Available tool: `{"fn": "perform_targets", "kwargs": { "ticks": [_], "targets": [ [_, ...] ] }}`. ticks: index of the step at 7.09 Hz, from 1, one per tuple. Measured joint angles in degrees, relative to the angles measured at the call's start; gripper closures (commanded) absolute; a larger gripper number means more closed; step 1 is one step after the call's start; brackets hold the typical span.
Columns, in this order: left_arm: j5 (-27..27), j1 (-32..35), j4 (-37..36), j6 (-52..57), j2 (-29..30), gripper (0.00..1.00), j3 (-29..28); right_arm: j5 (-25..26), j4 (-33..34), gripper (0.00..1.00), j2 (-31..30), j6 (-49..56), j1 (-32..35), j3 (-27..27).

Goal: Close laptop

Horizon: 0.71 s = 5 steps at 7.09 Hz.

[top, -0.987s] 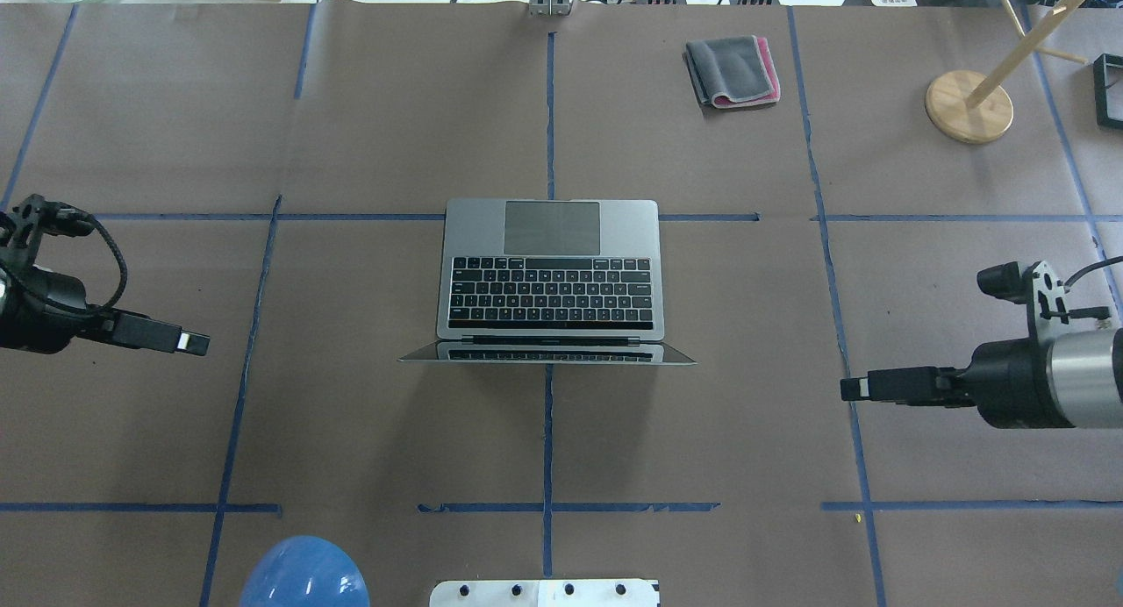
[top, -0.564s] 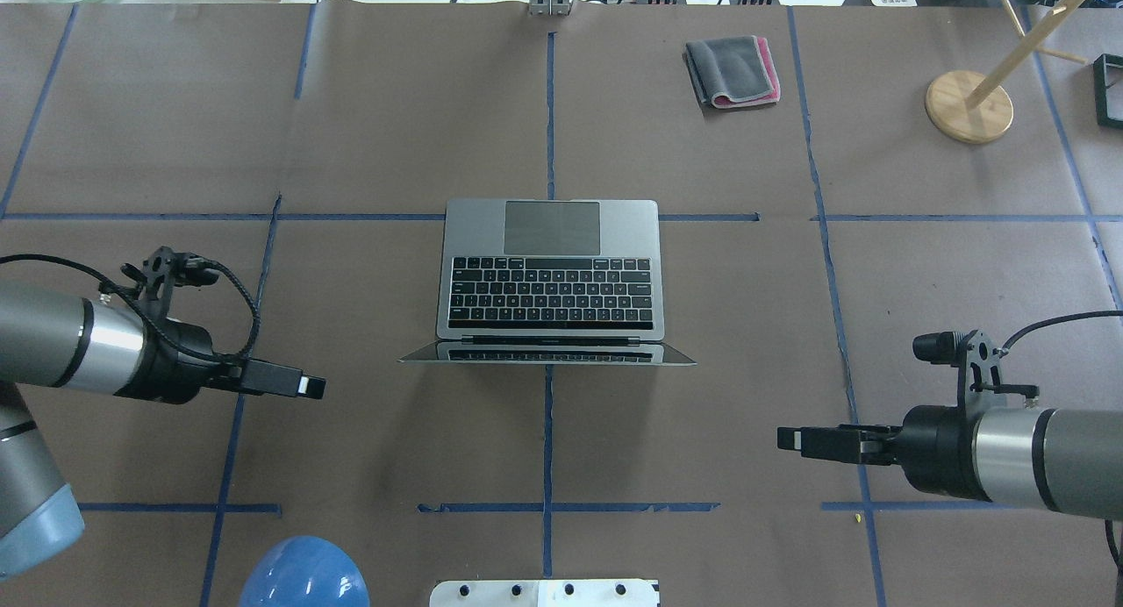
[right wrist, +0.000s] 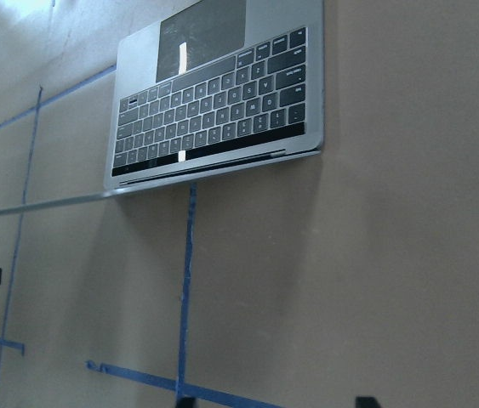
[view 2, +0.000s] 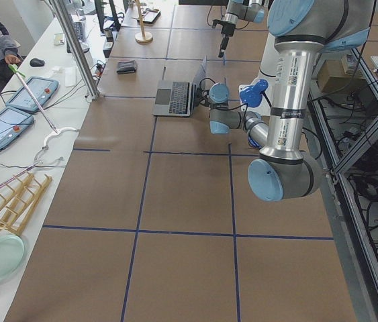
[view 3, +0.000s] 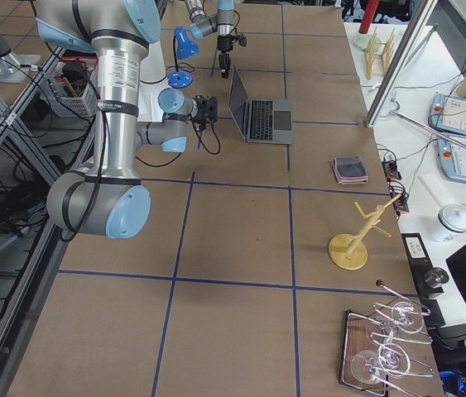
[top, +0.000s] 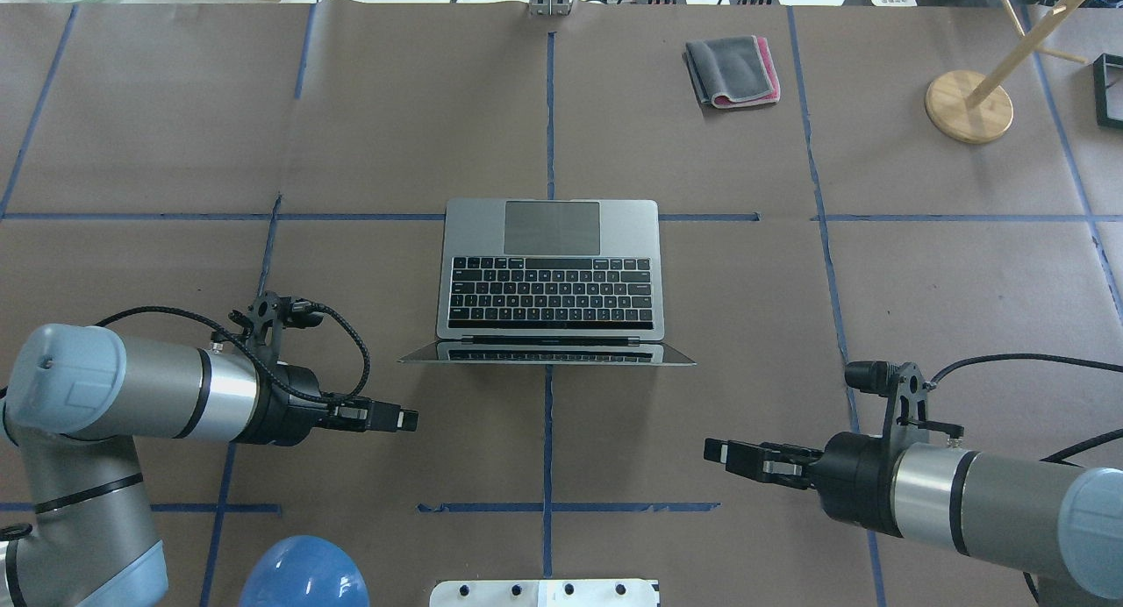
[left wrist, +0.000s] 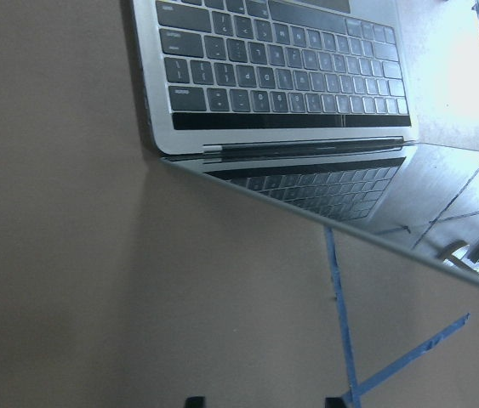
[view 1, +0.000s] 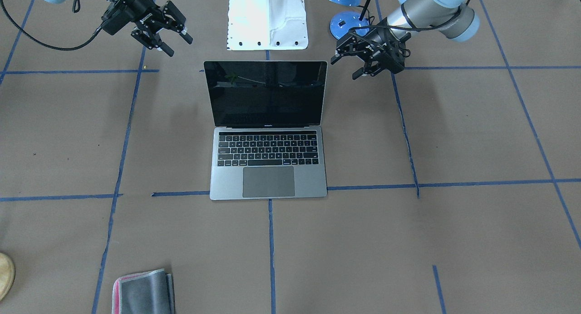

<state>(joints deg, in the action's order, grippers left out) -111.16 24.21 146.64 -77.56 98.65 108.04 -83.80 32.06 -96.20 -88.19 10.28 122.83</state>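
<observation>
The space-grey laptop (top: 551, 291) stands open in the middle of the table, with its black screen (view 1: 266, 94) facing away from me and the lid's top edge on my side. It also shows in the left wrist view (left wrist: 282, 76) and the right wrist view (right wrist: 213, 110). My left gripper (top: 408, 420) is open and empty, low over the table, behind and left of the lid. My right gripper (top: 712, 452) is open and empty, behind and right of the lid. In the front view both show their jaws apart: the left gripper (view 1: 347, 67) and the right gripper (view 1: 178, 45). Neither touches the laptop.
A folded grey cloth with a pink edge (top: 733, 70) lies at the far right. A wooden stand (top: 969, 105) is beyond it. A blue lamp dome (top: 304, 574) and my white base plate (top: 544, 593) sit at the near edge.
Both arms have swung inward and toward my side of the table, from beside the laptop to behind its lid. The laptop has not moved.
</observation>
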Motion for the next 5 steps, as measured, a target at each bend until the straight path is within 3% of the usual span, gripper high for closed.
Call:
{"fn": "perform_targets", "kwargs": {
  "ticks": [3, 5],
  "targets": [
    [2.96, -0.27, -0.09, -3.71, 2.52, 0.98, 0.08, 2.1, 8.27, 0.99, 9.15, -3.09, -0.11, -0.99],
    [3.36, -0.29, -0.1, -6.03, 2.95, 0.98, 0.74, 2.25, 11.06, 0.99, 11.55, -3.75, -0.06, -1.52]
  ]
}}
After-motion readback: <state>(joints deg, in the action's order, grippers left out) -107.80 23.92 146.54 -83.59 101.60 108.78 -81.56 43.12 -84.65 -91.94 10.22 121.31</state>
